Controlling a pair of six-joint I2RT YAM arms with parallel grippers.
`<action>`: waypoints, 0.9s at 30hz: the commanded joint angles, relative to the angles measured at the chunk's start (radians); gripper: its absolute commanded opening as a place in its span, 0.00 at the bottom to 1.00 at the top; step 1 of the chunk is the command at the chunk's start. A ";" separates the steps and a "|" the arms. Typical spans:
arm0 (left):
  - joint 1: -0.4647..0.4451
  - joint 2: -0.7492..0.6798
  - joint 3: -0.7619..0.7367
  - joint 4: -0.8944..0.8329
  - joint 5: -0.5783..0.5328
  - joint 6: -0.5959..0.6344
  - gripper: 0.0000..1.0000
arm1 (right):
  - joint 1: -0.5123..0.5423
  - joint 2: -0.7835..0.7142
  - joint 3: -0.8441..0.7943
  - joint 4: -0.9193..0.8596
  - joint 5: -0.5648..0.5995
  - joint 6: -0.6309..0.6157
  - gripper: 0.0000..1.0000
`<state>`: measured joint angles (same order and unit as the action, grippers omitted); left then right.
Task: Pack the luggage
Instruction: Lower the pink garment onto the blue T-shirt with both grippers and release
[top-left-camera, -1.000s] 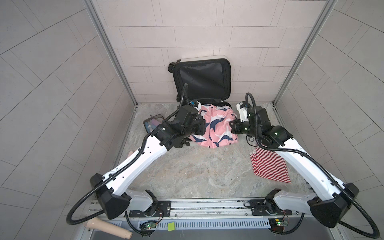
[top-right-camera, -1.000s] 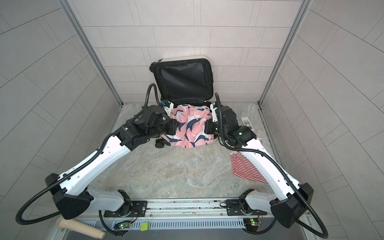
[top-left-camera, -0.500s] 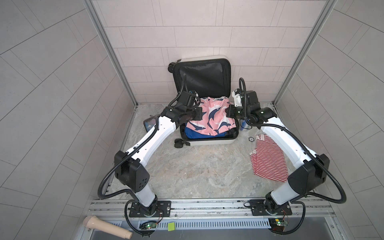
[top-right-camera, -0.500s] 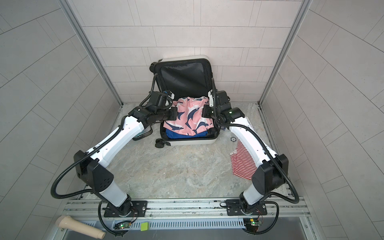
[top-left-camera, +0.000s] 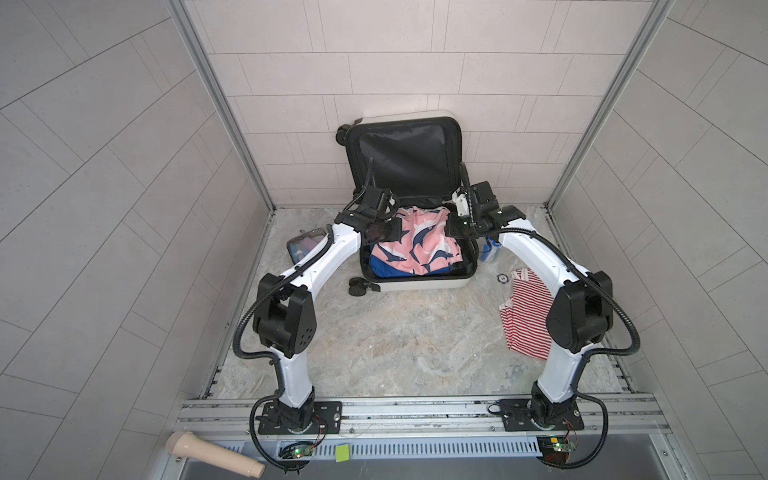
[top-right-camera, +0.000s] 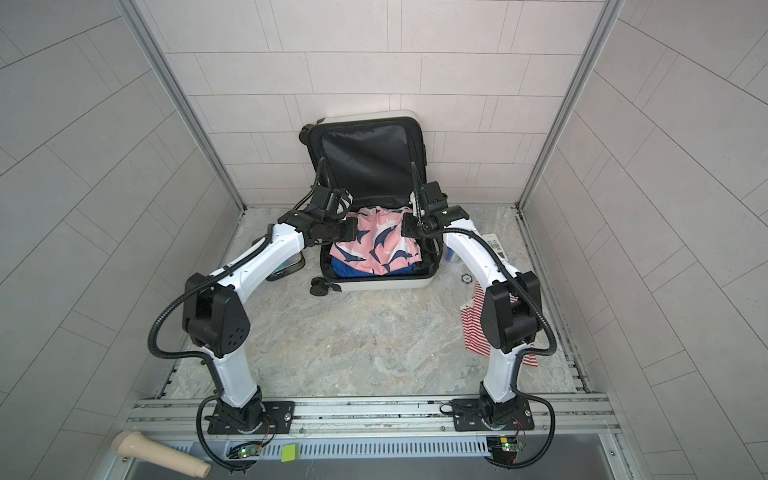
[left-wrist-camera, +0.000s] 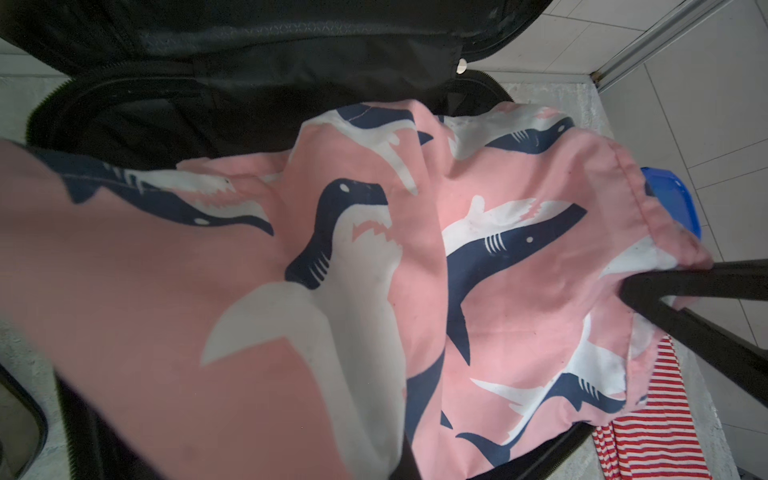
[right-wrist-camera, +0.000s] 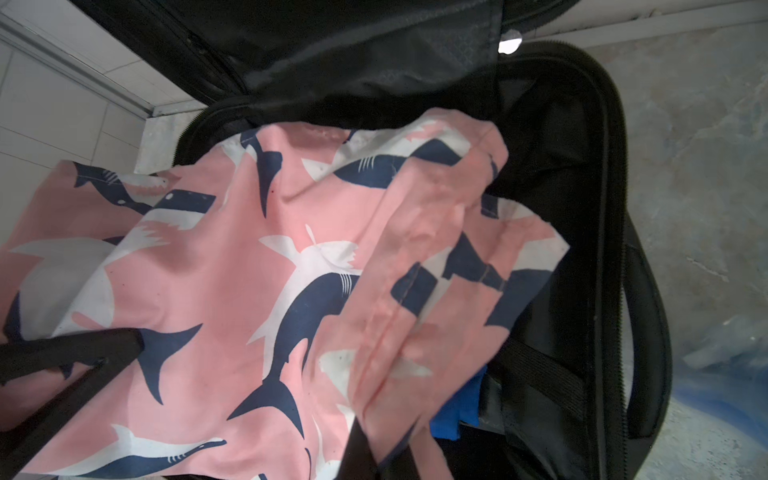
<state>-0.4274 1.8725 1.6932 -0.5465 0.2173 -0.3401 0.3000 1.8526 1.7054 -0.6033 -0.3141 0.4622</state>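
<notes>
The luggage (top-left-camera: 415, 286) (top-right-camera: 382, 284) lies open at the back wall, white shell down, with its black-lined lid (top-left-camera: 405, 158) leaning upright. A pink shark-print garment (top-left-camera: 415, 245) (top-right-camera: 376, 245) (left-wrist-camera: 374, 270) (right-wrist-camera: 249, 270) hangs spread over the lower half. My left gripper (top-left-camera: 397, 232) (top-right-camera: 353, 235) is shut on its left edge and my right gripper (top-left-camera: 451, 226) (top-right-camera: 405, 228) on its right edge. A blue garment (top-left-camera: 386, 270) (right-wrist-camera: 457, 411) lies underneath inside. Cloth hides my own fingertips in both wrist views.
A red-and-white striped garment (top-left-camera: 525, 316) (top-right-camera: 473, 328) lies on the floor under the right arm. A clear toiletry pouch (top-left-camera: 303, 247) sits left of the luggage, and a blue-capped bottle (top-left-camera: 490, 249) and a small black disc (top-left-camera: 503, 277) sit right of it. A remote (top-right-camera: 494, 245) lies farther right.
Both arms have lowered the pink garment over the luggage's lower half. The arms are now stretched farther back.
</notes>
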 joint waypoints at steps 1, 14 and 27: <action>0.019 0.022 -0.026 0.043 0.011 0.018 0.00 | -0.015 0.026 0.018 -0.010 -0.002 -0.024 0.00; 0.063 0.154 -0.038 0.006 0.008 0.001 0.00 | -0.038 0.160 0.066 -0.046 0.014 -0.059 0.00; 0.062 0.180 -0.023 -0.063 -0.090 0.016 0.17 | -0.021 0.211 0.137 -0.113 0.107 -0.070 0.21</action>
<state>-0.3664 2.0579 1.6512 -0.5594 0.1646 -0.3405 0.2726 2.0644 1.8233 -0.6899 -0.2440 0.3973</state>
